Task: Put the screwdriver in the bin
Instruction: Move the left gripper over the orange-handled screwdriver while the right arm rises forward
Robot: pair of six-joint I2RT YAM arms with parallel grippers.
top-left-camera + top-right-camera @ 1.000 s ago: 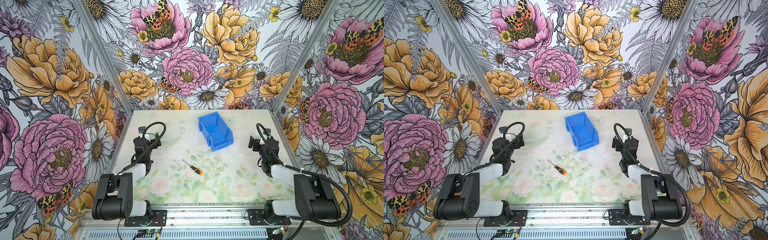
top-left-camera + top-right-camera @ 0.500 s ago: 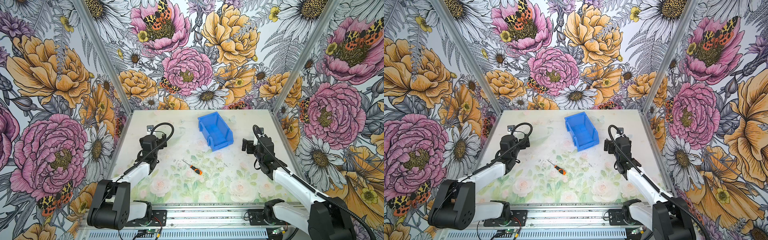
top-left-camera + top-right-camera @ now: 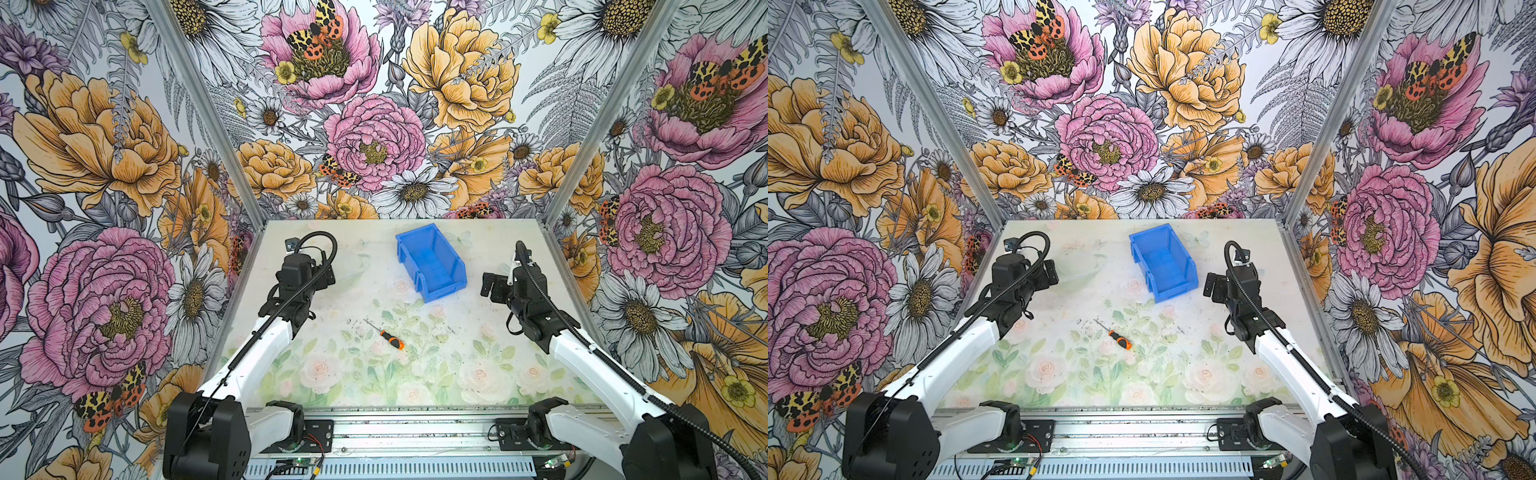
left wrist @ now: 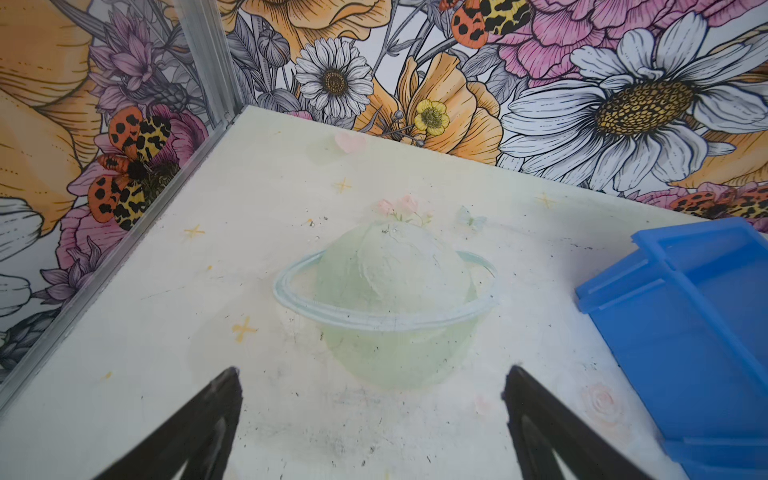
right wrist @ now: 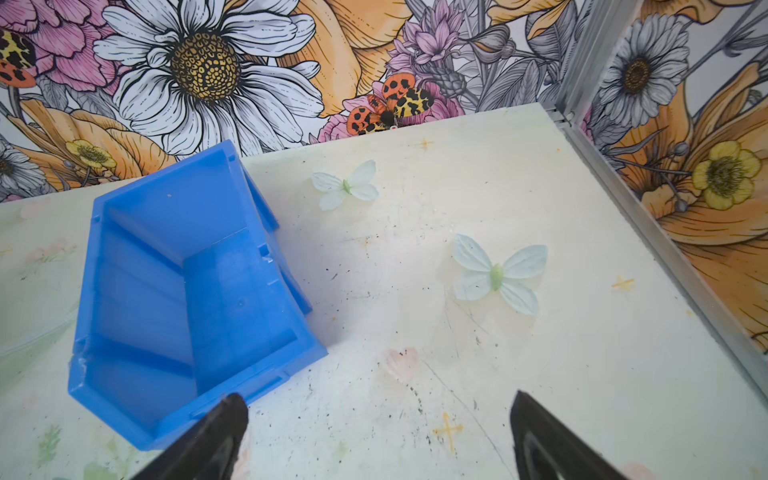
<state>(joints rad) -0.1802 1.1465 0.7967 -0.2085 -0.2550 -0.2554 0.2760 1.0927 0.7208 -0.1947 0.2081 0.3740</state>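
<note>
Pale table (image 3: 498, 241): my left gripper (image 4: 372, 374) and right gripper (image 5: 378, 397) gape empty; I'd pinch the screwdriver (image 3: 392, 338) crosswise, seven o'clock of the bin (image 3: 436, 266).

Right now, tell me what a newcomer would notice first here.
The loud floral wallpaper on all three walls dominates. On the pale table, the blue bin sits toward the back, and the small orange-handled screwdriver lies apart in front of it, untouched.

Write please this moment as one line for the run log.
stage: before grasp | screwdriver: on table, untouched | bin: empty | left fingers: open, empty | right fingers: open, empty
</note>
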